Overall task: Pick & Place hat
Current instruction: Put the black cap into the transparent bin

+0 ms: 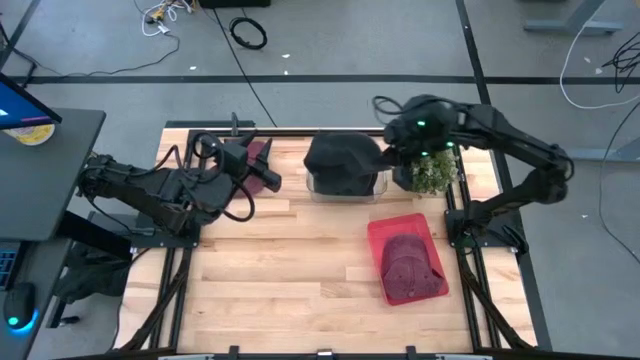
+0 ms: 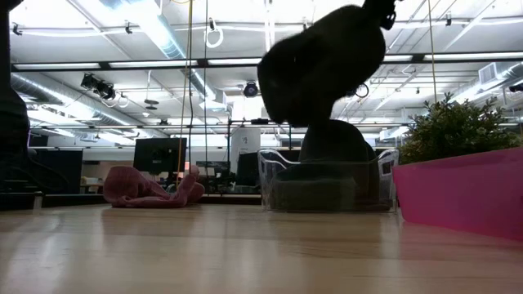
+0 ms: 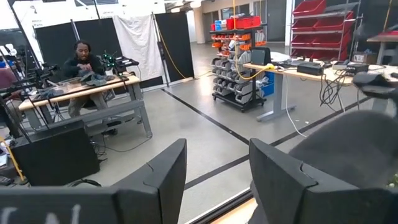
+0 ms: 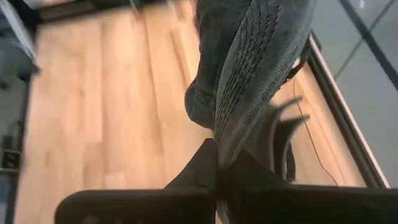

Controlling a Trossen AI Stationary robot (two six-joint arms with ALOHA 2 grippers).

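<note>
- The right gripper (image 1: pixel 385 152) is holding a black hat (image 1: pixel 340 160) up in the air, over the clear bin (image 1: pixel 347 184) at the far side of the wooden counter (image 1: pixel 280 270).
- Its jaws are squeezing tight on the hat's edge, and the hat (image 4: pixel 249 68) is hanging down from them.
- In the low view the black hat (image 2: pixel 323 61) is floating above the clear bin (image 2: pixel 327 180), not touching it.
- The left gripper (image 1: pixel 265 178) is waiting over the far left part of the counter, with its jaws standing partly open and holding nothing.
- A dark red hat (image 1: pixel 410 265) is lying in the pink tray (image 1: pixel 377 233) on the right.
- Another dark red hat is lying on the counter near the left gripper.
- A small green plant (image 1: pixel 435 172) is standing just beside the clear bin.
</note>
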